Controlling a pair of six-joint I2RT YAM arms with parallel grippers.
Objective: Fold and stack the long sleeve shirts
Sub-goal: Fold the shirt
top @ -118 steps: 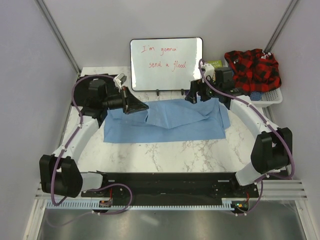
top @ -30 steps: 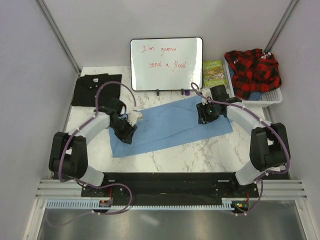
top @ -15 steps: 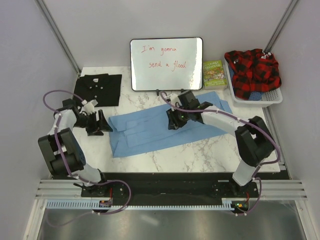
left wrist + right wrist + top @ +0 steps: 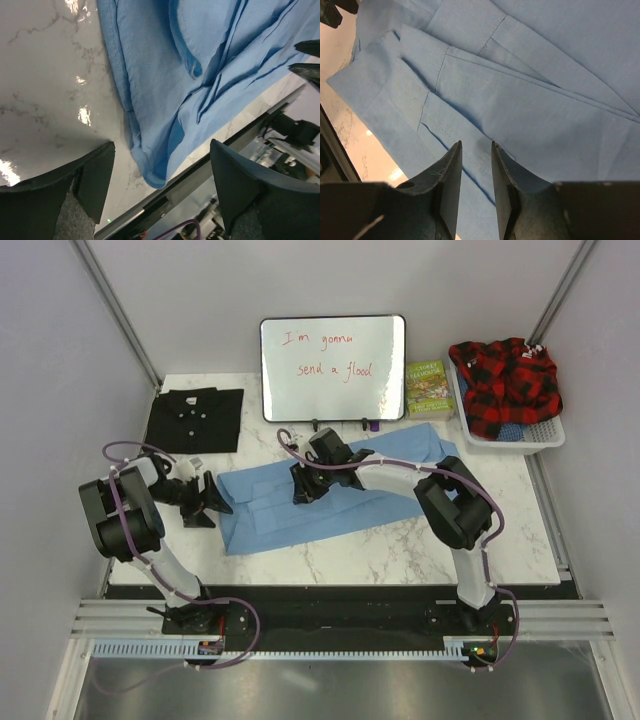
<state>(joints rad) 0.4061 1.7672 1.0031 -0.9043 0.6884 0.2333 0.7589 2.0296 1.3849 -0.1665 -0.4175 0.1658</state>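
In the middle of the table (image 4: 400,540), the light blue shirt (image 4: 268,518) is laid flat in a long, slanted strip, with its sides folded in. It looks soft, thin and light, so it is likely to sag and fall open if it is lifted by one spot. It would best be held at two corners, or along a folded edge by the thick hem at its left end. The black shirt (image 4: 195,418) is laid folded at the far left, well apart. The right gripper (image 4: 476,145) is held low over the blue cloth, left of its middle. Its jaws are set close with a thin gap, and no cloth is seen pinched. The left gripper (image 4: 160,150) is spread wide and empty, just beside the blue cloth's near left corner. The whiteboard (image 4: 333,367) is stood at the far edge.
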